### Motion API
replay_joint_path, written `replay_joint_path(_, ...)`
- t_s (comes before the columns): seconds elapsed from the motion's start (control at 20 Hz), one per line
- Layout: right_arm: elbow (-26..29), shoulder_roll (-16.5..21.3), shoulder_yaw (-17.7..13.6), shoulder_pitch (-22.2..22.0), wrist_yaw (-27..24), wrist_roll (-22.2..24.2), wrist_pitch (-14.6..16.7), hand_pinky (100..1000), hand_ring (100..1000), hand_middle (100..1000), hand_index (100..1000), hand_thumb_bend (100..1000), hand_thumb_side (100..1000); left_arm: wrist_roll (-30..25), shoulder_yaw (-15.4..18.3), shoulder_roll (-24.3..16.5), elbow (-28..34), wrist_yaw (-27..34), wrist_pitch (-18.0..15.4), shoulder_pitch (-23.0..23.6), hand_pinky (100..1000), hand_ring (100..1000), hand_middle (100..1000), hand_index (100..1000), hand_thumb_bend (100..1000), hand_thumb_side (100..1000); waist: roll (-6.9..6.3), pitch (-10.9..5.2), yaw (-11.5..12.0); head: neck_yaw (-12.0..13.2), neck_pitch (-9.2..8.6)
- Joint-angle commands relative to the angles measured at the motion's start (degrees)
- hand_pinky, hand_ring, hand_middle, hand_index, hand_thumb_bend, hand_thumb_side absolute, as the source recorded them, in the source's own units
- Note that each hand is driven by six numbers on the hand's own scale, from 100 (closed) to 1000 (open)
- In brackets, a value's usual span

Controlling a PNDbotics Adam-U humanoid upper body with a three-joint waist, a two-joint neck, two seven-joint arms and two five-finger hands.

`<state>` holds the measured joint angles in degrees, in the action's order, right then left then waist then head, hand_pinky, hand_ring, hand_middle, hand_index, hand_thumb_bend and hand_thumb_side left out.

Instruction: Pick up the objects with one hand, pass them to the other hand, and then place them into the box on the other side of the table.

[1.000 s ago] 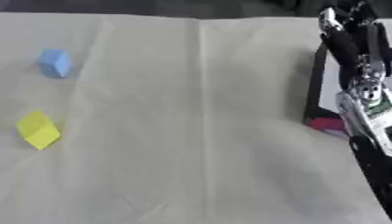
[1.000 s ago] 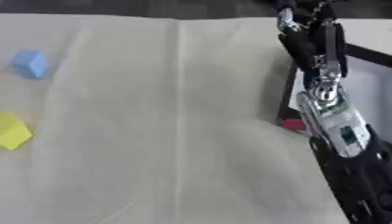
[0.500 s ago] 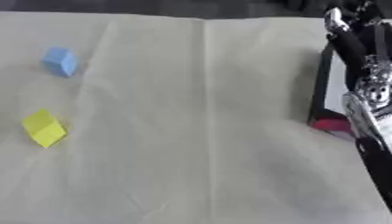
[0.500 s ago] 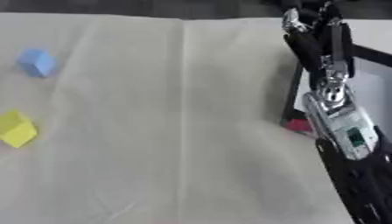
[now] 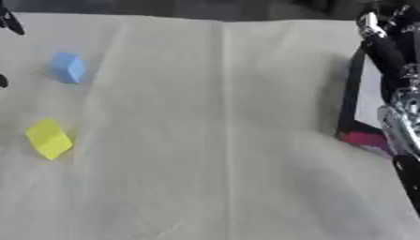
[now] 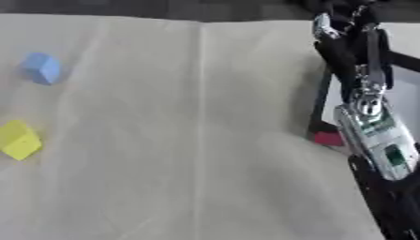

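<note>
A blue block (image 5: 67,68) and a yellow block (image 5: 48,138) lie on the cream cloth at the left, apart from each other. At the right stands the box (image 5: 354,89), black-rimmed with a pale floor, and the outside of its near wall is red. My right arm runs up the right side, and my right hand (image 6: 343,21) hangs above the box's far end, fingers roughly straight and holding nothing. A dark tip of my left hand (image 5: 8,22) shows at the upper left edge, near the blue block.
The cream cloth (image 5: 213,140) covers the table, with a crease down its middle. My silver and black right forearm (image 6: 377,136) crosses over the box's near side. The table's dark far edge runs along the top.
The whole picture has slid slightly right, so the camera moved. The dark tip of my left hand has come into view at the left edge. The blocks lie where they were.
</note>
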<state>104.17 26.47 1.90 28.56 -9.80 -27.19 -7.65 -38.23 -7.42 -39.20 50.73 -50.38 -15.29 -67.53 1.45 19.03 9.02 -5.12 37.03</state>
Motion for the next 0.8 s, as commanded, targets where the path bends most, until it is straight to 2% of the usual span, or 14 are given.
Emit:
replay_joint_path(0.05, 0.9, 1.6, 0.0, 1.2, -0.2, 0.4, 0.0, 832, 749, 755, 887, 100, 424, 1.5, 0.4, -0.4, 0.6, 0.0, -0.6, -1.9, 926, 834, 760, 787, 728, 100, -0.16, -0.71, -0.4, 0.5, -1.36)
replay_joint_path(0.55, 1.1, 1.2, 1.0, 2.6, -0.4, 1.2, -0.2, 833, 748, 751, 887, 100, 432, 3.6, 0.7, 1.3, -0.3, -1.4, -0.5, -2.9, 922, 825, 749, 777, 687, 100, -0.27, 1.06, -2.7, 1.1, -3.07)
replay_joint_path(0.8, 1.2, 1.2, 1.5, 3.0, -0.6, 1.6, -0.4, 833, 747, 749, 887, 100, 436, 5.6, 1.5, 1.0, -1.3, -6.1, 0.0, -2.7, 927, 832, 751, 775, 715, 100, -0.2, 2.0, -3.7, 1.1, -3.47)
